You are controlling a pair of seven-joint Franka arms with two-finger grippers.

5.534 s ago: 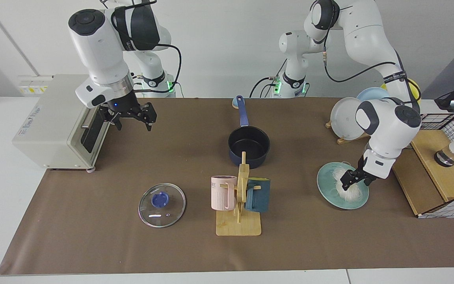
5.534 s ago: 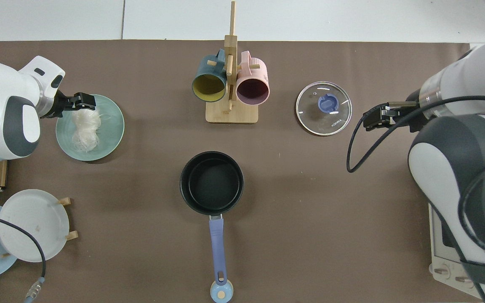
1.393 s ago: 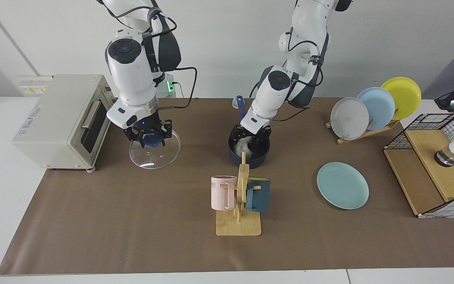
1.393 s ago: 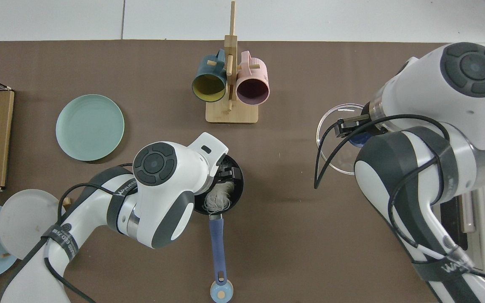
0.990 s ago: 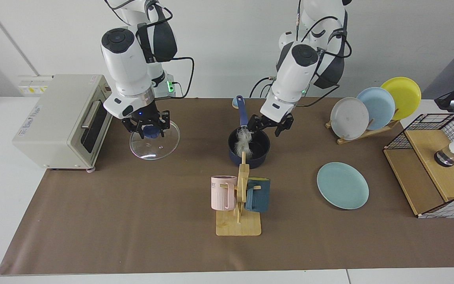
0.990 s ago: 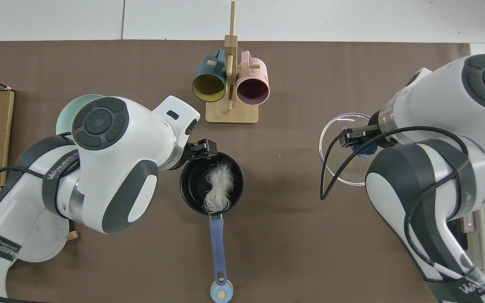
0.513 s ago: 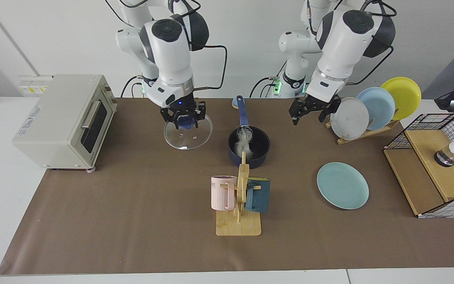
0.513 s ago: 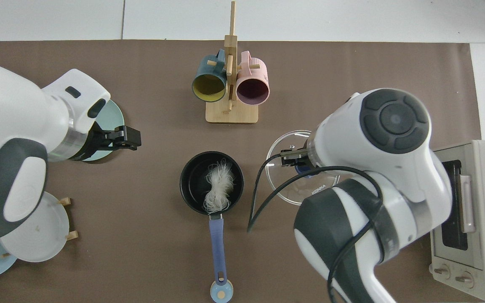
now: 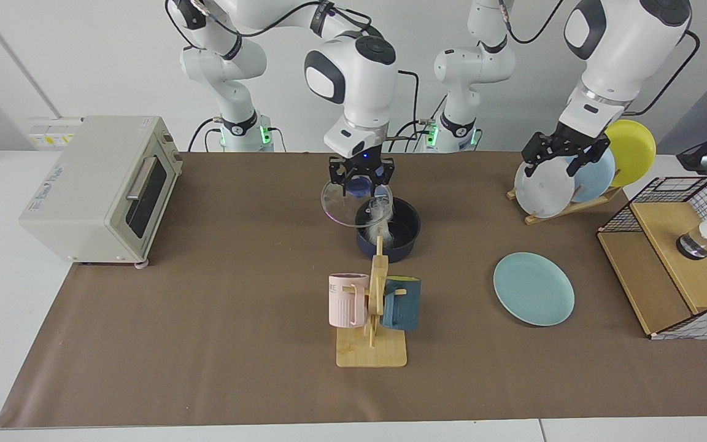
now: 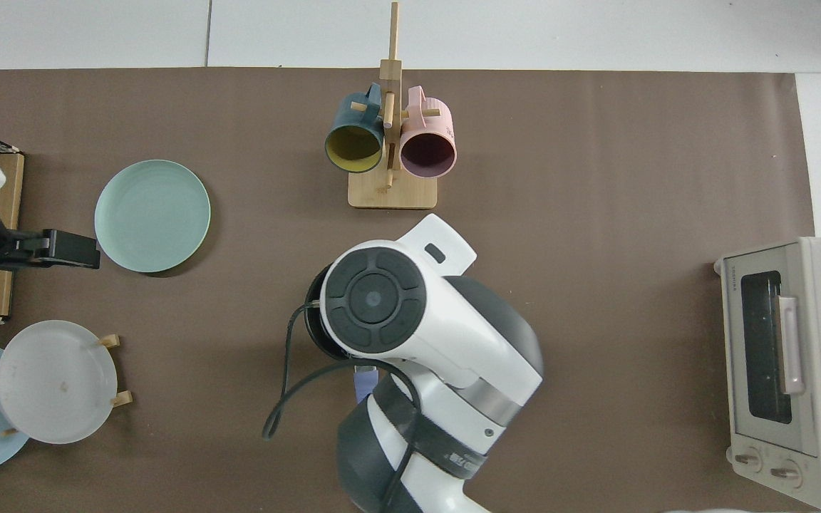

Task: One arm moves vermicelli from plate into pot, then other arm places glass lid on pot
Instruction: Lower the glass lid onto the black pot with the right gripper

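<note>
Centre of the facing view: right gripper [image 9: 361, 178], fingers clamped on the blue knob of the glass lid [image 9: 353, 205], disc tilted and hanging partly over the pot [image 9: 388, 229], apparently not yet seated; held by the knob, probably so the rim can settle flat.
Inside the pot: vermicelli [image 9: 381, 216], white strands rising above the rim.
Lower right: plate [image 9: 534, 288], bare.
Upper right, before the grey plate [image 9: 541, 184] on its rack: left gripper [image 9: 563, 154], fingers apart, holding nothing, arm waiting clear of the pot.
Top view: pot hidden almost wholly beneath the right arm; lid unseen.
</note>
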